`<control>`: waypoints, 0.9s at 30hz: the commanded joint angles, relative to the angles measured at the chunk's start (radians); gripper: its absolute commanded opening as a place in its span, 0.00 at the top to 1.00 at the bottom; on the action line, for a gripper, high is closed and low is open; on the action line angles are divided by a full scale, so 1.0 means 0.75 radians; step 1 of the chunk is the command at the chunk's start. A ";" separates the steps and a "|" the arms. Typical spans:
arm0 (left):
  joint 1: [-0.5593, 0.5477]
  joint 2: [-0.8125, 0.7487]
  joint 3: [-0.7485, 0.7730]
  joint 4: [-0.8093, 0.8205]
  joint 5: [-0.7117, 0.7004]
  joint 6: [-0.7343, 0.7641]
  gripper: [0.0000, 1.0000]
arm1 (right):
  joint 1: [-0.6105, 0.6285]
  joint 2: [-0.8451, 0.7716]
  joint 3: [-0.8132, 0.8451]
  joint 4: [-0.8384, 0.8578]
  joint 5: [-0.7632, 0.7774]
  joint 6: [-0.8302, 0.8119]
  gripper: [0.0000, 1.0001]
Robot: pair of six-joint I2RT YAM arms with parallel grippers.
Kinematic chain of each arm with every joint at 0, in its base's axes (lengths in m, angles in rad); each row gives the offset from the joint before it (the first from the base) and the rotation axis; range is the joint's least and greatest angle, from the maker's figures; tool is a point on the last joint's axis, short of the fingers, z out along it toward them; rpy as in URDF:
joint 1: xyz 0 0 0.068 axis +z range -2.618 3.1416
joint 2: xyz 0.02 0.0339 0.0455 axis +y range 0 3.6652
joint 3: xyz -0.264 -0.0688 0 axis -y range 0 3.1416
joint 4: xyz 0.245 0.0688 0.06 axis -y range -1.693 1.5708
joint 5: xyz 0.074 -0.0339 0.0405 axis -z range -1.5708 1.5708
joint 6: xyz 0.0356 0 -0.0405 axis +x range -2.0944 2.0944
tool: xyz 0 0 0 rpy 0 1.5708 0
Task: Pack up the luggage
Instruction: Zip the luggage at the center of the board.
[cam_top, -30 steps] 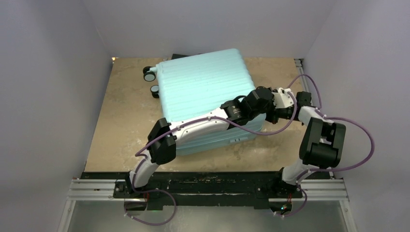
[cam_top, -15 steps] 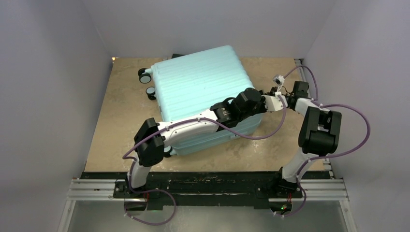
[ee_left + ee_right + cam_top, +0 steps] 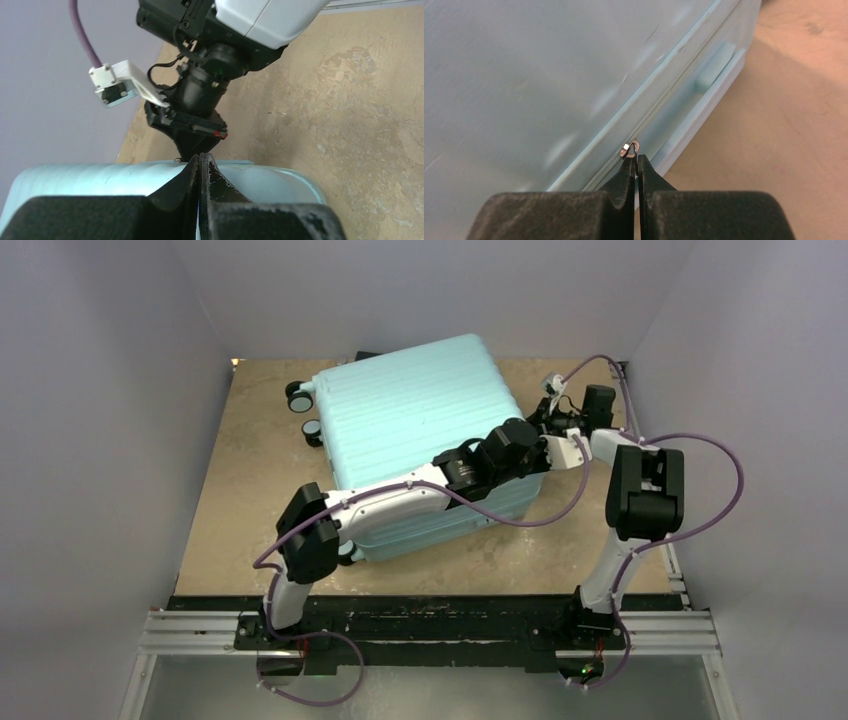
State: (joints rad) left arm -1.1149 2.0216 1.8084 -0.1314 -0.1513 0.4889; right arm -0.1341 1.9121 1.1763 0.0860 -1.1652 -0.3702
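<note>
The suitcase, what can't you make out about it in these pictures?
Inside of the suitcase: every view shows only the closed shell.
Dark object behind it, top view: mostly hidden by the suitcase.
Small metal pull at the right gripper tips, right wrist view: too small to tell whether it is pinched.
Near right corner, top view: covered by the left arm.

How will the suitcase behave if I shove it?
The suitcase lies flat on its broad side, wheels sticking out at one end, so it should slide, not tip or roll. Its ribbed shell looks hard and smooth: probably stiff and slippery. The right end effector pinches the zip pull, so tugging there may drag the case.
</note>
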 commanded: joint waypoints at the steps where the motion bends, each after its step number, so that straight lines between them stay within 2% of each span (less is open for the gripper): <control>1: -0.021 0.189 -0.159 -0.596 0.194 -0.090 1.00 | 0.049 0.073 0.120 0.383 0.361 0.245 1.00; 4: -0.023 0.176 -0.160 -0.609 0.237 -0.085 1.00 | 0.095 0.179 0.264 0.388 0.477 0.365 1.00; 8: -0.023 0.148 -0.201 -0.603 0.263 -0.078 1.00 | 0.149 0.366 0.585 0.261 0.479 0.429 1.00; 10: -0.023 0.132 -0.221 -0.599 0.268 -0.067 1.00 | 0.167 0.437 0.677 0.262 0.452 0.455 1.00; 13: -0.021 0.103 -0.251 -0.585 0.271 -0.047 1.00 | 0.220 0.505 0.755 0.253 0.439 0.470 1.00; 16: -0.018 0.054 -0.257 -0.585 0.239 -0.032 0.98 | 0.252 0.501 0.721 0.221 0.427 0.446 1.00; 17: -0.014 0.029 -0.253 -0.588 0.219 -0.027 0.87 | 0.260 0.468 0.661 0.240 0.421 0.436 1.00; 20: 0.017 -0.075 -0.238 -0.608 0.206 -0.011 0.46 | 0.277 0.332 0.435 0.336 0.385 0.392 1.00; 21: 0.032 -0.119 -0.232 -0.617 0.206 -0.005 0.36 | 0.283 0.286 0.364 0.356 0.374 0.375 1.00; 25: 0.103 -0.325 -0.229 -0.641 0.126 0.038 0.08 | 0.308 0.129 0.127 0.382 0.285 0.298 1.00; 27: 0.162 -0.423 -0.236 -0.645 0.103 0.056 0.03 | 0.337 0.081 0.076 0.310 0.231 0.207 1.00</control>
State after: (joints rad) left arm -1.1690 1.9221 1.6154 -0.5308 0.0998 0.5079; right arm 0.0525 2.0602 1.3289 0.3836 -0.8612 -0.1181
